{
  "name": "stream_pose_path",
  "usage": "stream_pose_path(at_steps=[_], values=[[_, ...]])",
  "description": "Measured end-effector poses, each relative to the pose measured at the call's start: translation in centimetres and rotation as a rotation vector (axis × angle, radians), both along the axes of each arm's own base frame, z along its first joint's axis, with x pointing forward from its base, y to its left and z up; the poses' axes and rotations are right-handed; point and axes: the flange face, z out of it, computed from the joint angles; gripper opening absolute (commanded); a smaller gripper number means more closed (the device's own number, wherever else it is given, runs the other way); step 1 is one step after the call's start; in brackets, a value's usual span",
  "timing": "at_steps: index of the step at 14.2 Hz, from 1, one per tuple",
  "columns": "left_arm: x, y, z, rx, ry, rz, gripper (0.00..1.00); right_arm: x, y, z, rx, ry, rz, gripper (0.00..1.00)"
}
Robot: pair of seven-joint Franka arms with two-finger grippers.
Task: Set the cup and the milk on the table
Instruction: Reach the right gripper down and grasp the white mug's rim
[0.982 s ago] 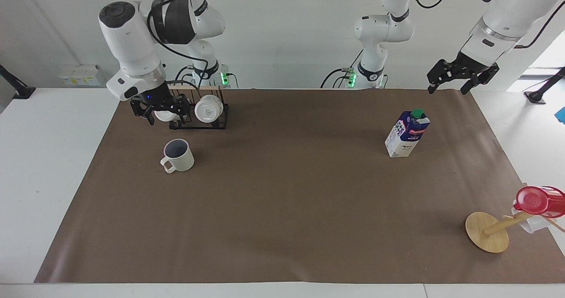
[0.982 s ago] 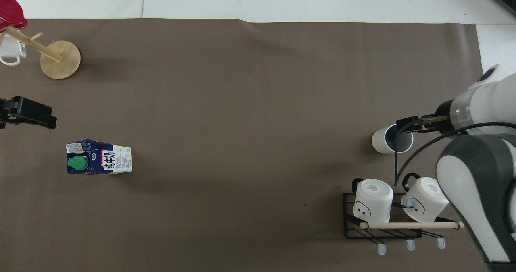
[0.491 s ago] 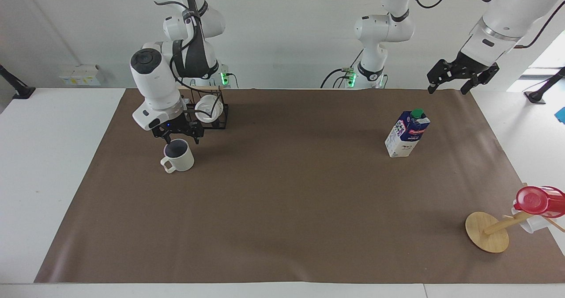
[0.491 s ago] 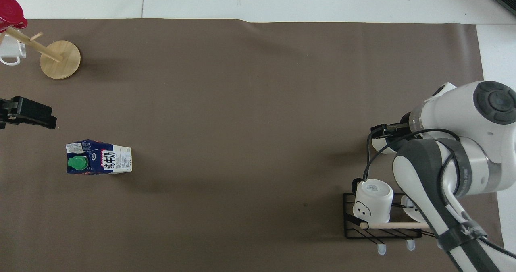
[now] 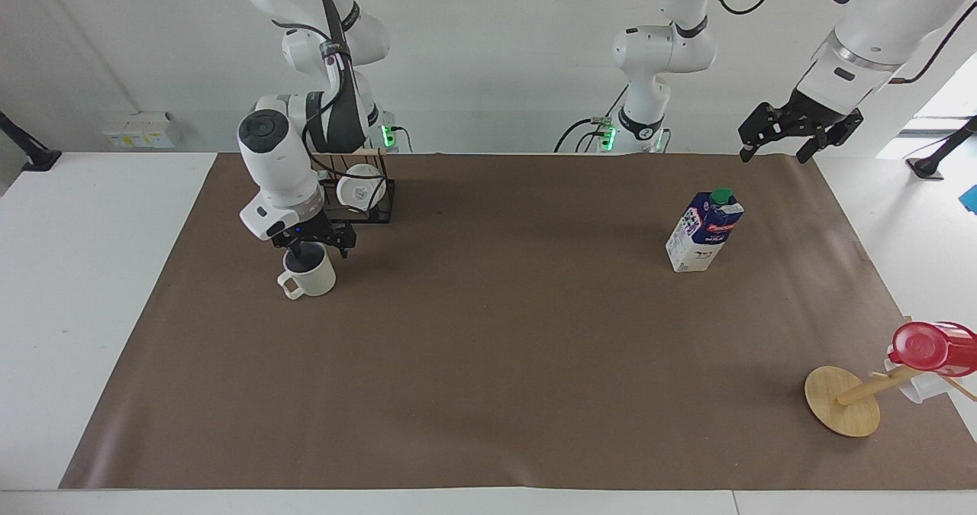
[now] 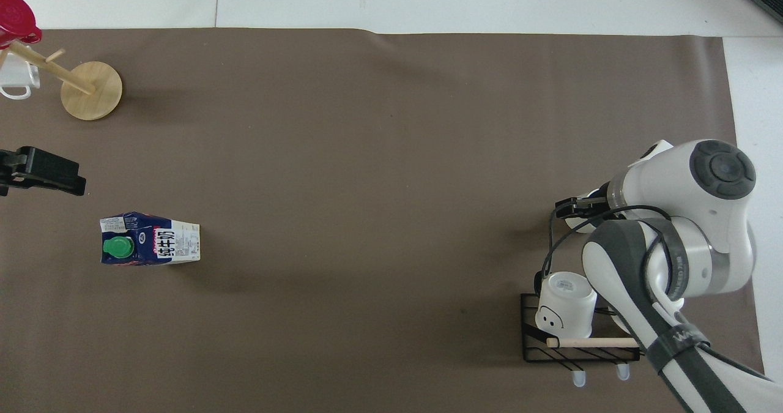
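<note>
A: Facing view, right end effector (image 5: 311, 245) down at the cup (image 5: 308, 272), fingers spread, one seemingly inside the rim and one outside, nothing clenched yet. Looks like a wall pinch being lined up, since the handle points off to the side and the rim is the easy hold.

B: Overhead agrees? Cup (image 6: 575, 222) mostly hidden under the right arm there, only a sliver showing beside the rack (image 6: 581, 333).

A: Yes. Cup upright on the paper of the counter (image 5: 99, 286), toward the right arm's end, just farther from the robots than the rack with its white mug (image 5: 360, 192).

B: And the milk (image 5: 705, 231)?

A: Upright on the paper toward the left arm's end, cap up, well apart from the cup. Left end effector (image 5: 798, 130) up in the air over the counter's edge near its own base, jaws released, empty, waiting. Probably parked clear so as not to knock the carton.

B: Risk?

A: Tall carton, tips easily. Wooden stand (image 5: 843, 400) with the red cup (image 5: 927, 347) well away, no hindrance.
</note>
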Motion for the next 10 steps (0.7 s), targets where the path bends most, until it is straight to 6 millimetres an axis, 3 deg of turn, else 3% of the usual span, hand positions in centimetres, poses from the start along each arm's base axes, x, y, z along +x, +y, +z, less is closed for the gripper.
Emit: stream_pose_path(at_steps=[5, 10], values=[[0.02, 0.27, 0.0, 0.0, 0.0, 0.005, 1.0, 0.17, 0.03, -0.83, -0.003, 0.001, 0.001, 1.0], [0.02, 0.41, 0.0, 0.0, 0.0, 0.008, 1.0, 0.3, 0.04, -0.73, -0.002, -0.01, 0.001, 0.46]])
